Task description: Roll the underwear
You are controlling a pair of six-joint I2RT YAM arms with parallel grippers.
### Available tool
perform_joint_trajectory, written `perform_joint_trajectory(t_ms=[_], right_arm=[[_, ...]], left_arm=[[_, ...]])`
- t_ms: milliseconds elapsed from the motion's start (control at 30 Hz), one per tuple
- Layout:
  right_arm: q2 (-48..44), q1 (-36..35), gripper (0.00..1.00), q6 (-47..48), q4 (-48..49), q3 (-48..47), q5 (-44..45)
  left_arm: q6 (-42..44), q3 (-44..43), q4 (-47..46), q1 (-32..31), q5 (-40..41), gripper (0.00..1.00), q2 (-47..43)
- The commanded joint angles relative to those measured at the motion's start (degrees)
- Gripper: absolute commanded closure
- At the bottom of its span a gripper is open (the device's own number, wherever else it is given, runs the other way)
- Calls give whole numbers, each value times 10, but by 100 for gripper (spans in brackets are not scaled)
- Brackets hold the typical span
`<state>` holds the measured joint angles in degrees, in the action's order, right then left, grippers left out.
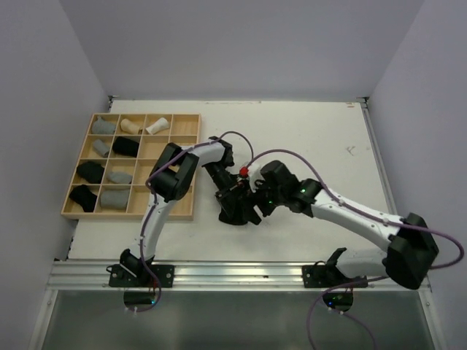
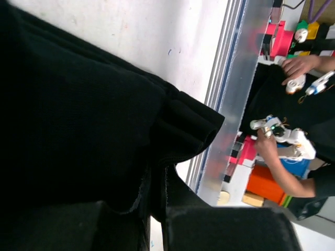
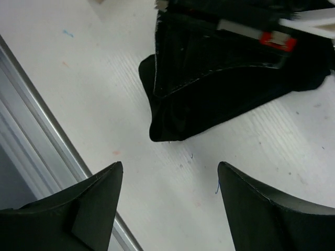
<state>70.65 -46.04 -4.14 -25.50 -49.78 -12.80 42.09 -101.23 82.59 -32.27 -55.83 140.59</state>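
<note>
A black underwear (image 1: 238,210) lies crumpled on the white table between the two arms. My left gripper (image 1: 223,181) is shut on its near-left edge; in the left wrist view the black cloth (image 2: 78,120) fills most of the frame, with a fold pinched between the fingers of the left gripper (image 2: 157,209). My right gripper (image 3: 169,164) hovers open just short of the cloth's near corner (image 3: 172,125), with bare table between its fingertips. In the top view the right gripper (image 1: 255,202) sits at the cloth's right side.
A wooden grid tray (image 1: 184,127) stands at the left, holding several rolls: grey (image 1: 104,126), beige (image 1: 131,125), white (image 1: 157,125) and black (image 1: 90,171). An aluminium rail (image 1: 241,275) runs along the table's near edge. Beyond the rail a person's hands (image 2: 298,65) are seen.
</note>
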Motion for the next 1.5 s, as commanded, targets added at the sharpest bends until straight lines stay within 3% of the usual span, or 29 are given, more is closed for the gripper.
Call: perform_joint_trajectory(t_ms=[0,133,400,500,567,600,733,867,1067,1333,1467], right_arm=[[61,-46,23,113,59,-42,32],[148,-63,23,150,110,-56,24],[219,-71,25,194,137,-70,23],[234,-71,38,197,135,-60,11],[230,-71,54,185,148,-50,5],[227,-70,58,179,154,-38,3],[240,-71,60,150,147,-30,-17],[255,-69,74,127,182,-1,-29],[295,-47,85,78,242,36,-88],[314,-38,85,66,271,58,-107],[324,-5,88,28,305,65,-139]], left_arm=[[-34,-19,-101,0,80,97,34],[-53,-19,-103,1,95,96,42],[-60,-5,-123,4,102,89,35],[-68,-1,-133,9,103,89,35],[-75,3,-140,15,106,89,34],[-77,5,-147,17,107,89,32],[-91,24,-170,26,108,86,15],[-98,37,-189,28,102,79,-3],[-144,89,-302,52,71,68,-105],[-145,94,-321,102,17,64,-181],[-191,172,-478,145,-2,55,-296]])
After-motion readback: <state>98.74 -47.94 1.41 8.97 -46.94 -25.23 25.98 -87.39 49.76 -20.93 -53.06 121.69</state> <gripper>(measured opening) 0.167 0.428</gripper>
